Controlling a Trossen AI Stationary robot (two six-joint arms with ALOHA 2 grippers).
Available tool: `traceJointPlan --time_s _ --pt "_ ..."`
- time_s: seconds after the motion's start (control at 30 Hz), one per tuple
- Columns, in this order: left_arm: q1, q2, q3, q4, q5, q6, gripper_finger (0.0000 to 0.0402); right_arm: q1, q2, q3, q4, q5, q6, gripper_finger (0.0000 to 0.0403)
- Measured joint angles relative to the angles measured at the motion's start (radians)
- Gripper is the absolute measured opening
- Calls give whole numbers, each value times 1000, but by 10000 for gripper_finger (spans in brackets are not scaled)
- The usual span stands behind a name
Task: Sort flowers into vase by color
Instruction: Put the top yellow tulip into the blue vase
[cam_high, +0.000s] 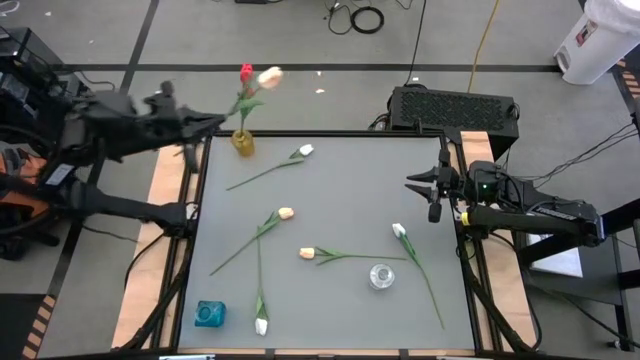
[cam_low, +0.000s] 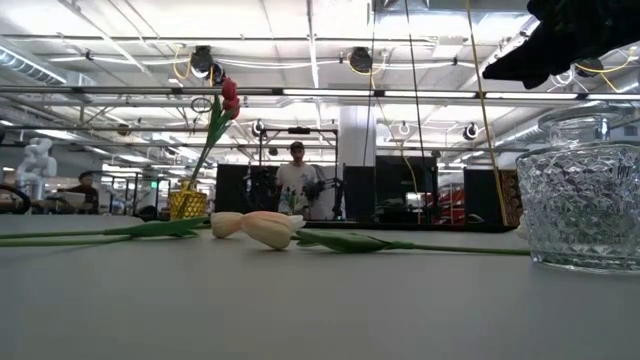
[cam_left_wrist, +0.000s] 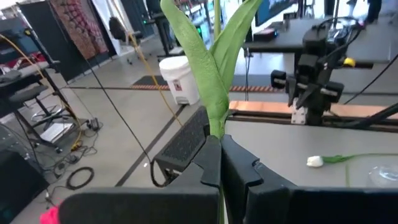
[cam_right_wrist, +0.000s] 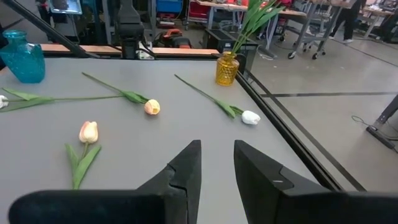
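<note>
The left gripper (cam_left_wrist: 219, 163) was seen with its jaws clamped on the stem of a cream tulip (cam_high: 269, 76), held beside the red tulip (cam_high: 246, 72) standing in the yellow vase (cam_high: 243, 143) at the far left corner of the desk (cam_high: 340, 180). The tulip's green leaves (cam_left_wrist: 211, 56) were shown rising straight out of the jaws only in the left wrist view. The right gripper (cam_high: 437, 189) was held at the desk's right edge, its jaws apart and empty. Five tulips (cam_high: 283, 213) were left lying across the desk's middle, well apart from both grippers. A clear glass vase (cam_high: 381, 276) and a blue vase (cam_high: 209, 314) stood near the near edge. In the low view, a person (cam_low: 296, 178) was shown standing beyond the desk.
</note>
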Motion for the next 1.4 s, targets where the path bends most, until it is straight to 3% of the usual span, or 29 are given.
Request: traceJointPlan --time_s 0.43,0.63,0.83,1.4 --pt "0 -397 -389 109 11 -28 0 0 0 0 7 30 27 86" --pt "0 -534 -601 243 89 -32 0 0 0 0 7 48 27 86" --pt "0 -590 -774 365 154 -51 0 0 0 0 6 101 27 86" --pt "0 -688 -1091 624 347 -107 0 0 14 0 0 103 26 86"
